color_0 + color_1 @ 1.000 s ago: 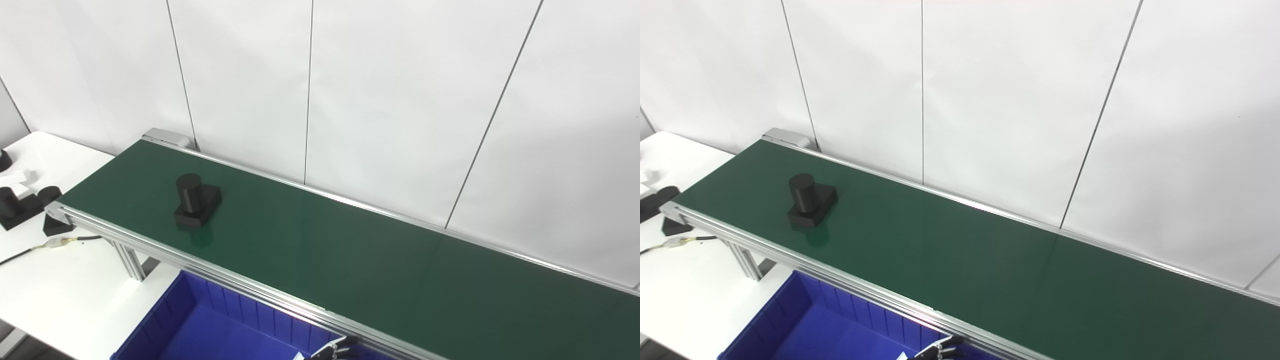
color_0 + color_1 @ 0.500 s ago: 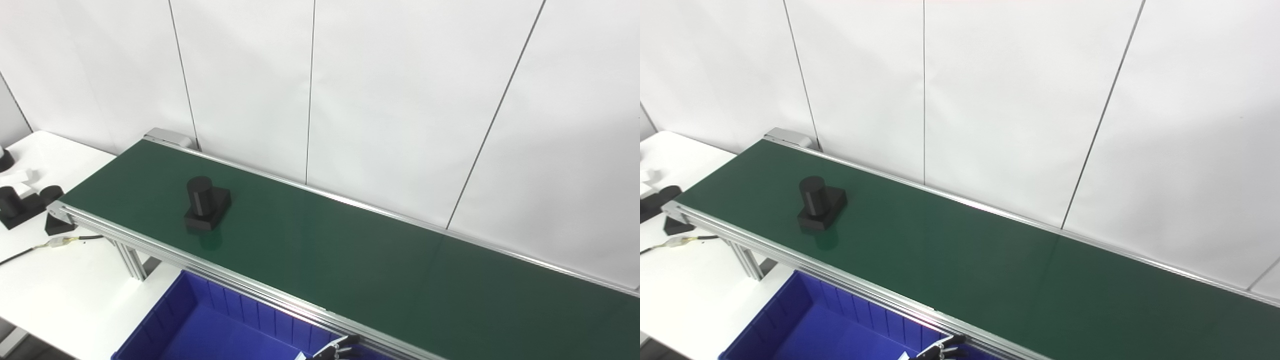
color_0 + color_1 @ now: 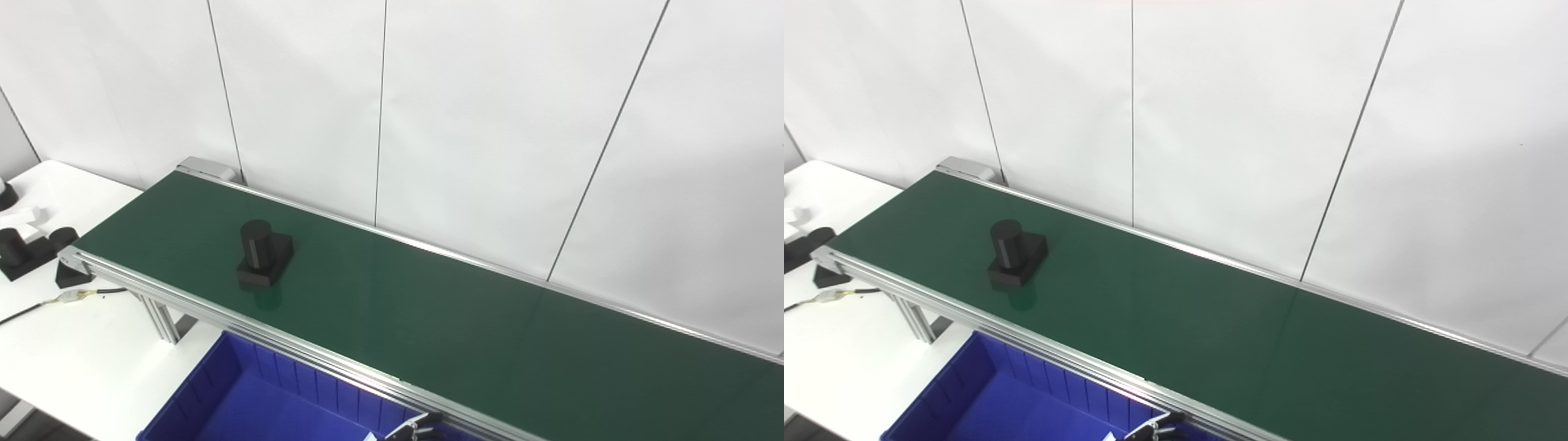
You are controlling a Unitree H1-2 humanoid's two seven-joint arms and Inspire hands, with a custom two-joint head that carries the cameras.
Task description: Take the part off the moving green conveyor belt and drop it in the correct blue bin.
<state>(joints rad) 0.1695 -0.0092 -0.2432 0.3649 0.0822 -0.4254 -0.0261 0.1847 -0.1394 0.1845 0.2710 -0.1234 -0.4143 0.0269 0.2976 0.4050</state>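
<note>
Black part (image 3: 263, 254) upright on green belt (image 3: 429, 312), left-centre of frame, not yet grabbed; hand (image 3: 413, 432) barely visible at bottom edge by blue bin (image 3: 269, 398), prob. waiting, open/closed can't tell.

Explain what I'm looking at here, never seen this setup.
Two cameras on a humanoid robot's head, side by side, show the same scene from slightly different spots. A long green conveyor belt with aluminium rails runs along a white panelled wall. On it stands one matte black part: an upright cylinder on an oblong base. Below the near rail sits an open blue plastic bin. On the white side table at left lie more black parts and a cable. Only the fingertips of one hand peek in at the bottom edge, over the bin; which hand, and its state, can't be told. Nothing is held.
</note>
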